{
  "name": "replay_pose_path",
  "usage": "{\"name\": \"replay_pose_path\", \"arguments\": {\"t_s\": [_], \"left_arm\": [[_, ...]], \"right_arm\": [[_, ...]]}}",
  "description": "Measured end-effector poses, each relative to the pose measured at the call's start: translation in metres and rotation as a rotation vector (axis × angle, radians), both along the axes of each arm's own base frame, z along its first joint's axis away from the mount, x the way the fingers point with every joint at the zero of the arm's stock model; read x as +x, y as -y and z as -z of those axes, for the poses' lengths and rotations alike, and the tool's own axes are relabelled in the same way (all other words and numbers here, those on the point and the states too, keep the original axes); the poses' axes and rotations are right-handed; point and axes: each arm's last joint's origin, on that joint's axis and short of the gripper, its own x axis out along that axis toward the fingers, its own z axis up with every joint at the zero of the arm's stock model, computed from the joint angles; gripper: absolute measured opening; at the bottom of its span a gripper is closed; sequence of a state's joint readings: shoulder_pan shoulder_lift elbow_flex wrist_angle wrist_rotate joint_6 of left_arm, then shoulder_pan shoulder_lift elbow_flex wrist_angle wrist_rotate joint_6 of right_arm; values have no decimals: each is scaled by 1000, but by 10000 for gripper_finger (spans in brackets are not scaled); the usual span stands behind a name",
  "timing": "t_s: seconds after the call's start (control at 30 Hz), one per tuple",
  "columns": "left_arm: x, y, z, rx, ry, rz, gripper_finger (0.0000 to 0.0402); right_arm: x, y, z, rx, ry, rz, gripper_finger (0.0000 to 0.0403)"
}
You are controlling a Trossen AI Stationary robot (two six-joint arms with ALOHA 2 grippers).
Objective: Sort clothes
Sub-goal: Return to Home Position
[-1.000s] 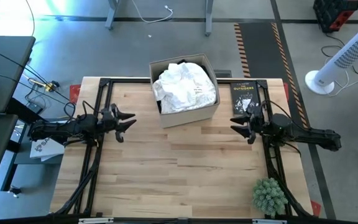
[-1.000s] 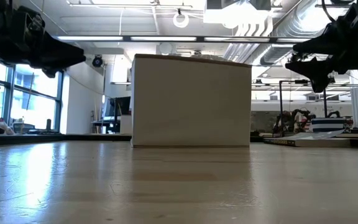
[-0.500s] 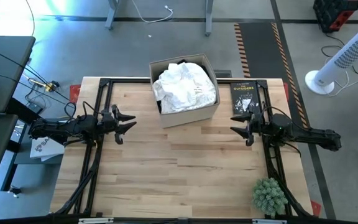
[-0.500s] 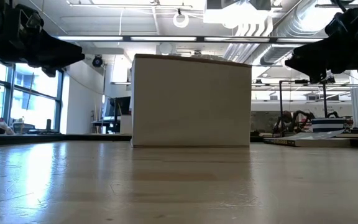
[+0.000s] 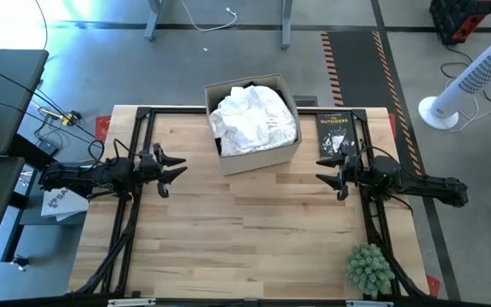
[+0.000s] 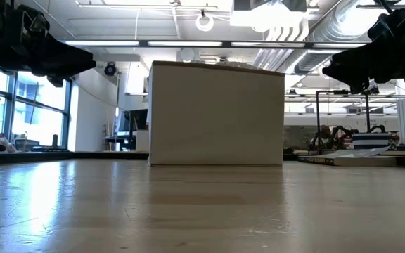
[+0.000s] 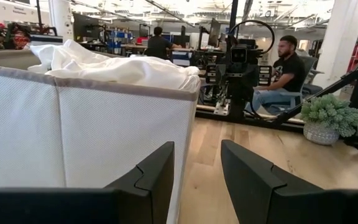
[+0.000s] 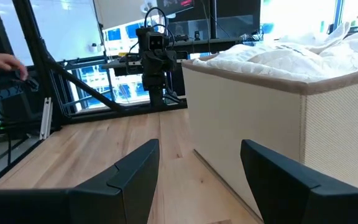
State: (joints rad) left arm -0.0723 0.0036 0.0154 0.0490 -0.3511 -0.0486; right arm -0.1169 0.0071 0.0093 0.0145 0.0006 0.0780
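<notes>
Laundry bin (image 5: 258,159): pale open box at the far middle of the wooden surface (image 5: 254,230).
Clothes (image 5: 254,119): white, crumpled, heaped inside the bin, rising above its rim.
Left tool (image 5: 180,167): left of the bin, above the surface, fingers apart.
Right tool (image 5: 324,170): right of the bin, fingers apart.
Book (image 5: 335,134): black, lying flat just right of the bin.
Plant (image 5: 370,269): green, well apart from the bin, nearer and to its right.

One table (image 5: 245,230). One bin (image 5: 262,155) on it, holding one heap of white clothes (image 5: 254,115); number of separate pieces not discernible. One black book (image 5: 334,130). One green plant (image 5: 369,269). Two arms, one tool each: left tool (image 5: 176,166), right tool (image 5: 324,174). One tower fan (image 5: 476,72) on the floor. Two people beyond the table: nearer person (image 7: 286,65), farther person (image 7: 159,45). One hand (image 8: 2,61) of a person in the right wrist view.
</notes>
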Motion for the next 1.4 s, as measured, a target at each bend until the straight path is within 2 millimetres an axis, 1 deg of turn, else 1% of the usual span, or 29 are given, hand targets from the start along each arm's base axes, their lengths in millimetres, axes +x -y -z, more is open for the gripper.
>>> {"name": "replay_pose_path", "arguments": {"t_s": [0.87,1.2,1.4], "left_arm": [[0,0,0,0,2,3,131],[0,11,0,0,0,118,131],[0,13,0,0,0,134,131]], "right_arm": [[0,0,0,0,-1,0,224],[0,0,0,0,0,0,224],[0,0,0,0,0,0,224]]}}
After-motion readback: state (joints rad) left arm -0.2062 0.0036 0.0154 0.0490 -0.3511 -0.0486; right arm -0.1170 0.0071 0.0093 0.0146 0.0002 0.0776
